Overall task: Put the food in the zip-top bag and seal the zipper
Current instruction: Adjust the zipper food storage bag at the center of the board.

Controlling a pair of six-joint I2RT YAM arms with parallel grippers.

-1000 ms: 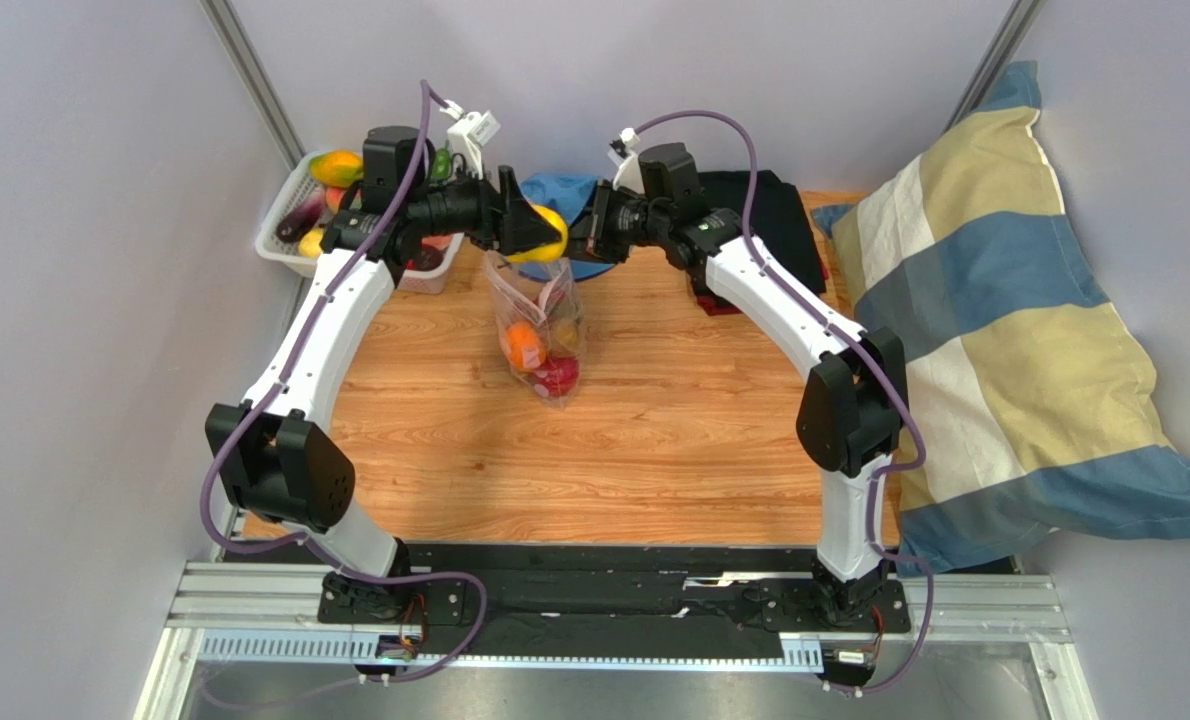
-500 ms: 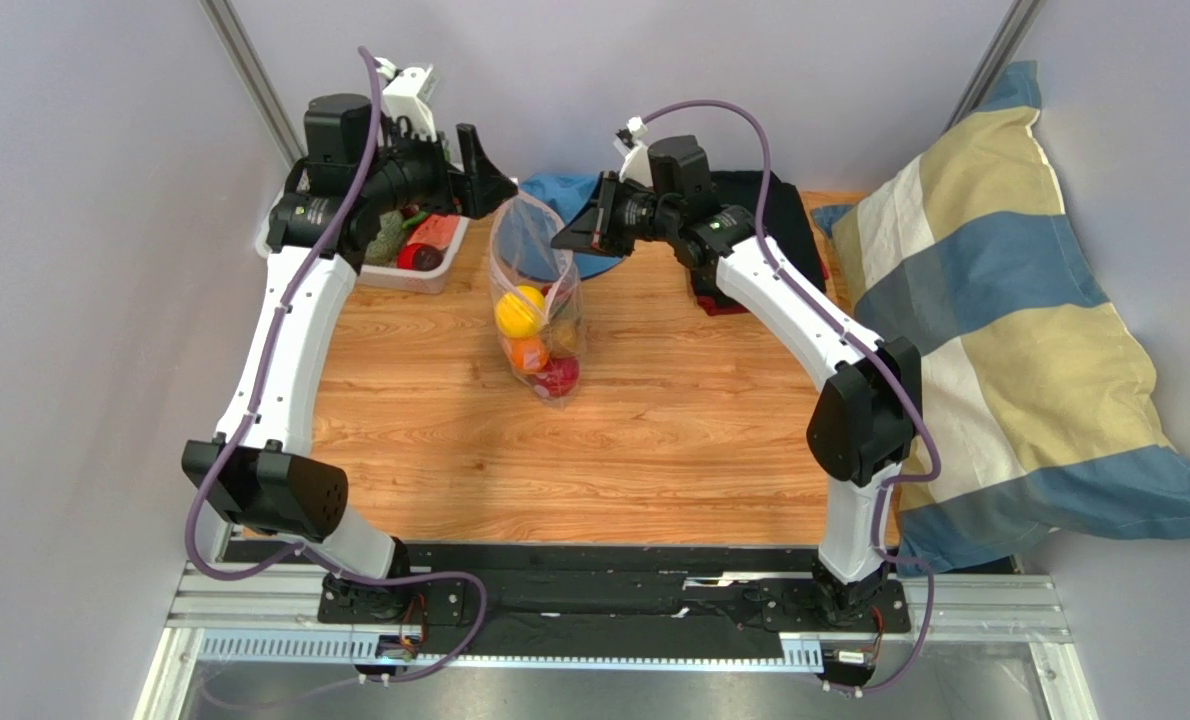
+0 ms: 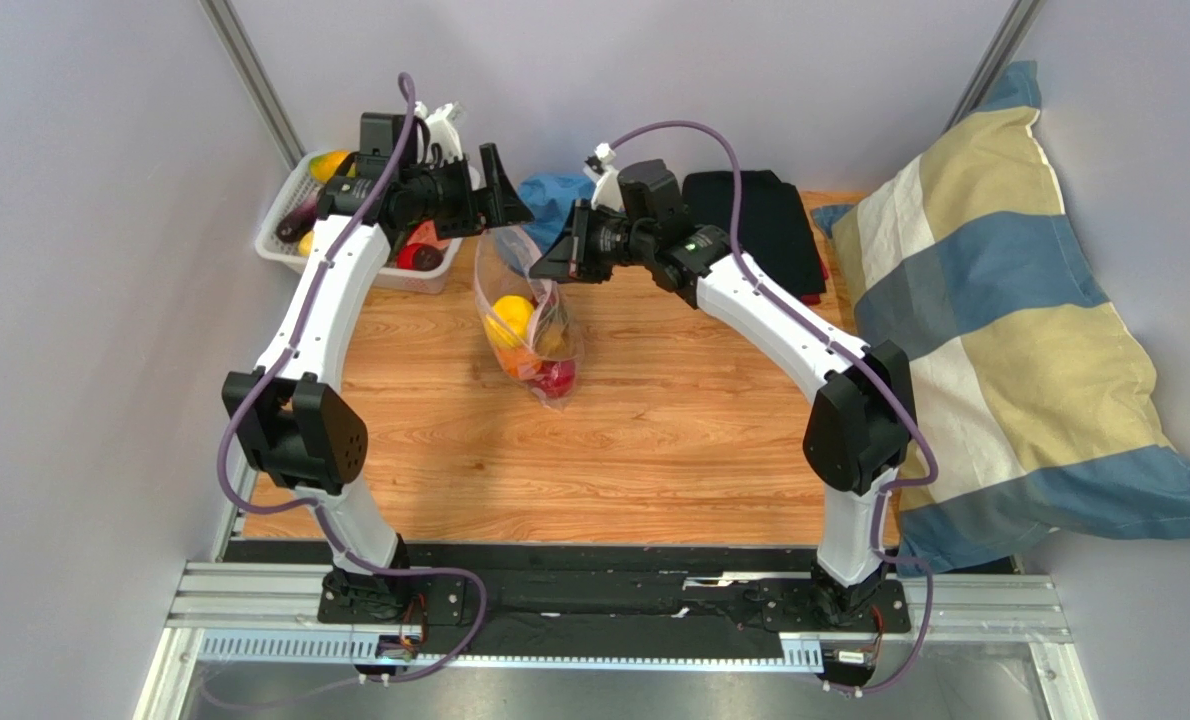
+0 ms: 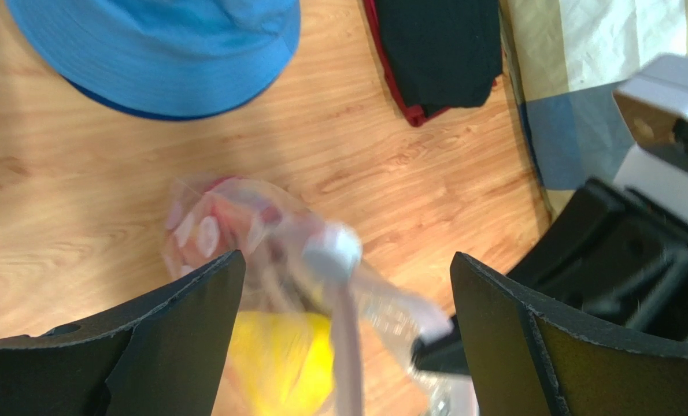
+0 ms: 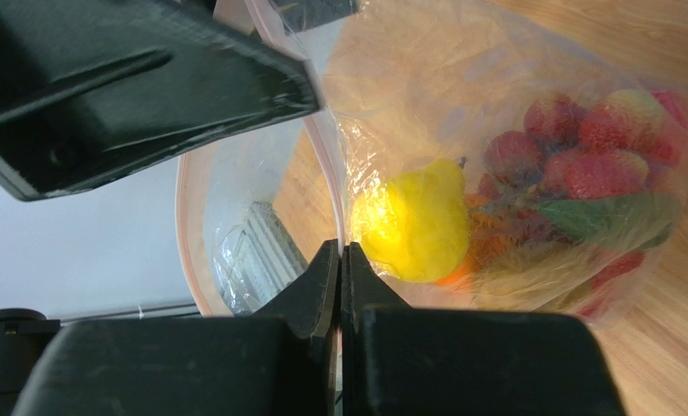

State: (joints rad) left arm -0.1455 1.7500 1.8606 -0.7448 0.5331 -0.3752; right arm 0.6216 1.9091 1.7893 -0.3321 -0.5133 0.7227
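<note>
The clear zip-top bag (image 3: 531, 323) hangs upright on the wooden table, mouth up. Inside it are a yellow fruit (image 3: 511, 314), an orange one and red ones. My right gripper (image 3: 546, 260) is shut on the bag's rim (image 5: 340, 251), holding the mouth open. The right wrist view shows the yellow fruit (image 5: 413, 230), lychees (image 5: 599, 147) and the pinkish zipper (image 5: 185, 225). My left gripper (image 3: 499, 192) is open and empty just above the mouth. In the left wrist view, the blurred bag (image 4: 234, 217) and yellow fruit (image 4: 282, 368) lie between its fingers (image 4: 156, 338).
A white slatted basket (image 3: 289, 225) with more toy food stands at the back left. A blue hat (image 3: 556, 192) and a folded black cloth (image 3: 767, 218) lie behind the bag. A striped pillow (image 3: 1007, 330) fills the right side.
One second ago my left gripper held the yellow fruit over the bag. The fruit now lies inside the bag. My left gripper swung toward the basket and back, open.
</note>
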